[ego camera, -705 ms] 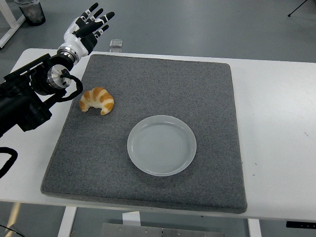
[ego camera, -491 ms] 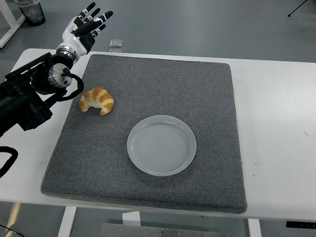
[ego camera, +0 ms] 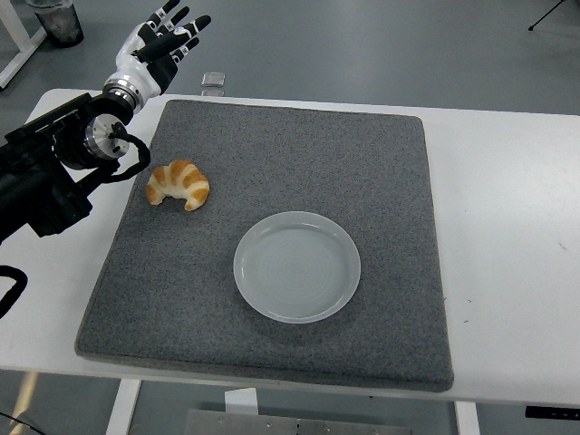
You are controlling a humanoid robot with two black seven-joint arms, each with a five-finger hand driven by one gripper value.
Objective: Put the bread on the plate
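surface: white counter (ego camera: 507, 208) carries a grey mat (ego camera: 362, 163) | bread (ego camera: 178, 184) lies on the mat at left of the frame, apart from the empty plate (ego camera: 297, 266) at centre | left hand (ego camera: 159, 45) at upper left, fingers spread, holding nothing | room: grey floor (ego camera: 381, 45) behind, small clear object (ego camera: 214, 81) at the counter's far edge

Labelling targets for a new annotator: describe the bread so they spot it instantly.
Start at the grey mat covering the white table. Near its left edge, left of and beyond the white plate, lies the bread: a golden-brown curved croissant, the only food there.
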